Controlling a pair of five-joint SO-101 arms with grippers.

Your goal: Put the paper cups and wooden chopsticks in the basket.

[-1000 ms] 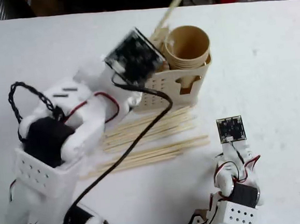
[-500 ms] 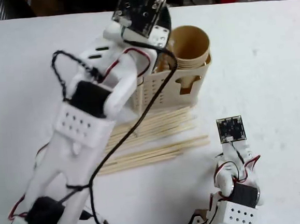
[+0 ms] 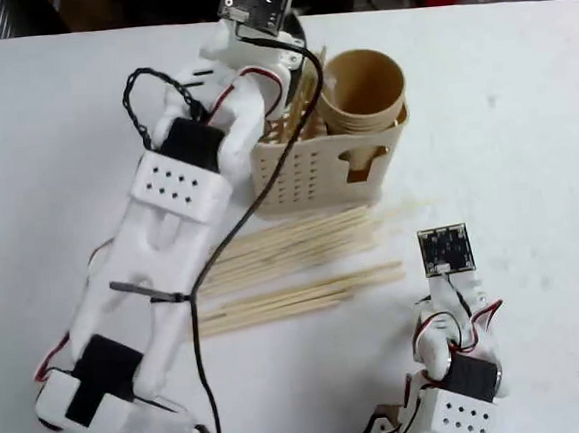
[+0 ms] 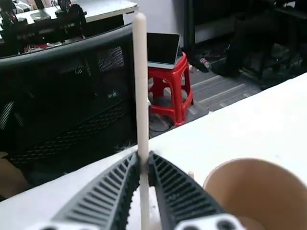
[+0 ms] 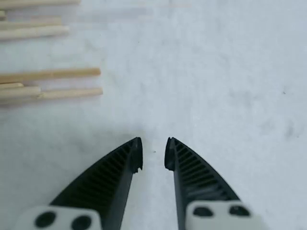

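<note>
A cream perforated basket point(image 3: 306, 175) stands at the back middle of the table. It holds stacked paper cups point(image 3: 363, 88) and several leaning wooden chopsticks point(image 3: 299, 103). More chopsticks point(image 3: 293, 266) lie in two bundles on the table in front of it. My left arm point(image 3: 182, 185) stretches over the basket's far left corner. My left gripper point(image 4: 144, 160) is shut on one upright chopstick point(image 4: 140, 81), with a cup rim point(image 4: 254, 189) just beside it. My right gripper point(image 5: 152, 152) hovers open over bare table, near the chopsticks' ends point(image 5: 53, 74).
The right arm point(image 3: 454, 364) rests near the table's front edge, right of the loose chopsticks. Beyond the table's far edge stand a black mesh chair point(image 4: 72, 96) and a red stool point(image 4: 168, 86). White table point(image 3: 522, 108) spreads to the basket's right.
My left arm has stretched forward from beside the basket's left side to above its far corner, carrying the chopstick. More of the chopsticks inside the basket now show. The right arm stayed still.
</note>
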